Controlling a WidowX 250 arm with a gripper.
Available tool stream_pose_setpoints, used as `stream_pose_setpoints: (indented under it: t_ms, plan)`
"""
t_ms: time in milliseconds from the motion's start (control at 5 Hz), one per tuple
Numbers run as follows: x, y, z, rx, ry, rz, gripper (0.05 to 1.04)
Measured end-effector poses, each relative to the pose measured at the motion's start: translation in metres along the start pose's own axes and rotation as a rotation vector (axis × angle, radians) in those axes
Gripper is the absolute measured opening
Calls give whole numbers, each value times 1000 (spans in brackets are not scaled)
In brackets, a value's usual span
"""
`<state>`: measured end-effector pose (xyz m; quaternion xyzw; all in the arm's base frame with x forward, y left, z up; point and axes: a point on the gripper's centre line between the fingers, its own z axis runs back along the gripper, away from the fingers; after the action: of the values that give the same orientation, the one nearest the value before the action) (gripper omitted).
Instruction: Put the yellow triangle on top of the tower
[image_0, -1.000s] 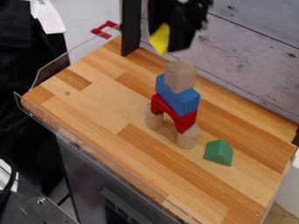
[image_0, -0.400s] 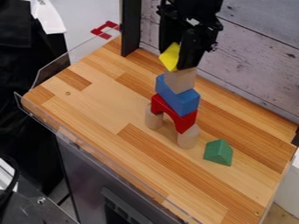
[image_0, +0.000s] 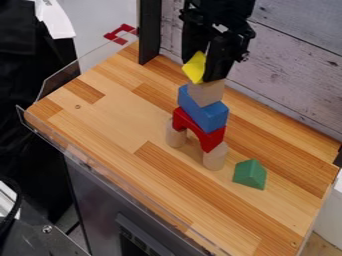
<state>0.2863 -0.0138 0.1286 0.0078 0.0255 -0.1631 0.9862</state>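
The black gripper (image_0: 202, 66) hangs down from the top edge of the frame, a little right of centre, at the top of the tower. It is pinching the yellow triangle (image_0: 194, 68) between its fingers. The triangle sits tilted in that grip, a lower corner pointing down at the upper left part of the plain wooden block (image_0: 206, 93), the tower's top piece. Whether the two touch, I cannot tell.

Under the plain block lies a blue block (image_0: 204, 113), set at a slant across the picture, and under that a red arch (image_0: 198, 130). The arch rests on two upright wooden cylinders, the left cylinder (image_0: 176, 136) near the middle of the frame and the right cylinder (image_0: 215, 157) lower down and to the right. The tower stands upright.

To the lower right of the tower, near it but apart, a green block (image_0: 250, 175) with sloping sides lies on the wooden tabletop (image_0: 107, 117). A clear plastic guard (image_0: 59, 82) edges the tabletop at the left. In the upper part of the frame a black post (image_0: 149, 35) stands at the back edge, with a grey plank wall (image_0: 294, 65) behind, and a red piece (image_0: 120, 34) shows at the upper left.
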Motion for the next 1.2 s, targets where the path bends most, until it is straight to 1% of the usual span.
stream_pose_setpoints:
  t_ms: [200,400,600,800,1000,1200]
  plan:
    - [-1,1,-4,-2,25,12,931]
    - [-2,1,-4,-7,30,16,1001]
    - [-6,4,-4,-13,49,44,998]
    - [-16,7,20,29,4,85,998]
    - [-37,1,33,54,17,92,998]
    - [-63,-6,36,67,81,85,998]
